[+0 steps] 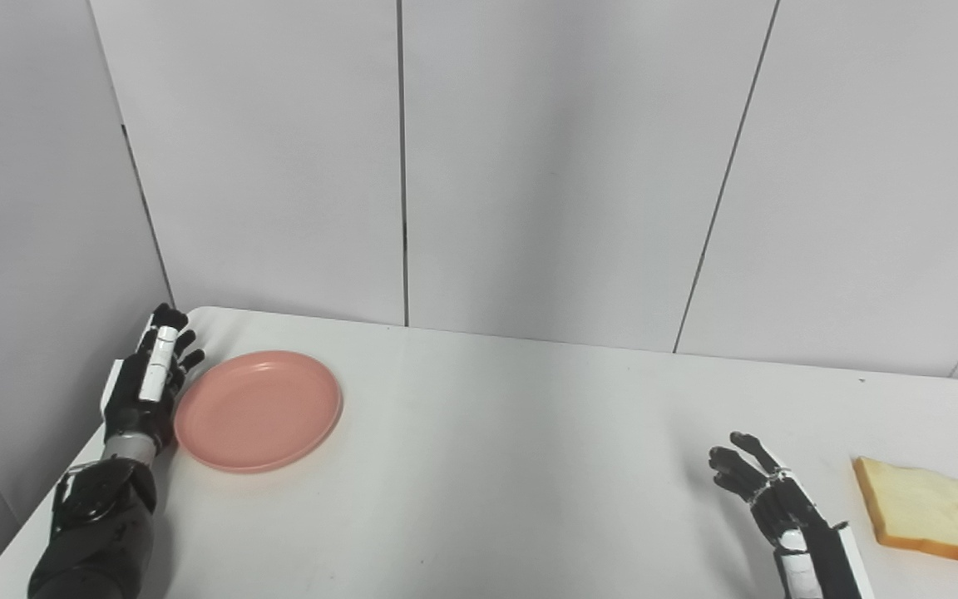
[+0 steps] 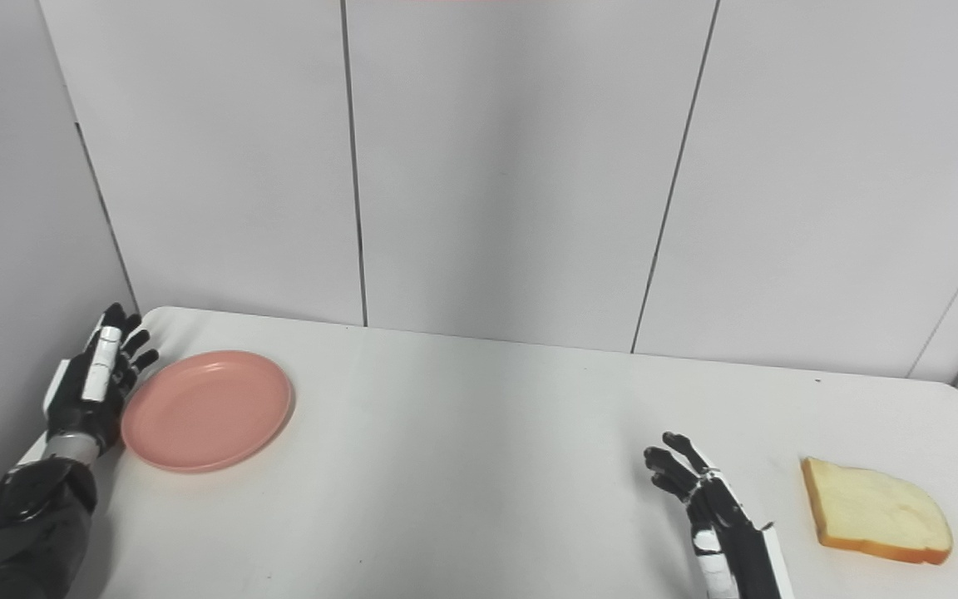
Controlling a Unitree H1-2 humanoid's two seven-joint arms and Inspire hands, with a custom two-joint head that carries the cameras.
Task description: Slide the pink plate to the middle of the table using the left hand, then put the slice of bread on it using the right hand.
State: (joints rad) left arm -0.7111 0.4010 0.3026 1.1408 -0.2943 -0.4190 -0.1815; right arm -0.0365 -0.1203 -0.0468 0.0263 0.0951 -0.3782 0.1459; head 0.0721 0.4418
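Note:
The pink plate (image 1: 259, 409) lies empty on the white table (image 1: 512, 466) at its far left. My left hand (image 1: 146, 378) is open, fingers straight, edge-on against the plate's left rim. The slice of bread (image 1: 928, 509) lies flat near the table's right edge. My right hand (image 1: 766, 491) is open and empty, fingers spread, a short way left of the bread and apart from it. In the right eye view the plate (image 2: 206, 409), the left hand (image 2: 96, 378), the bread (image 2: 876, 512) and the right hand (image 2: 699, 491) stand the same way.
Grey wall panels (image 1: 529, 166) close off the back of the table and its left side, right behind my left hand. The table's left edge runs just under my left forearm.

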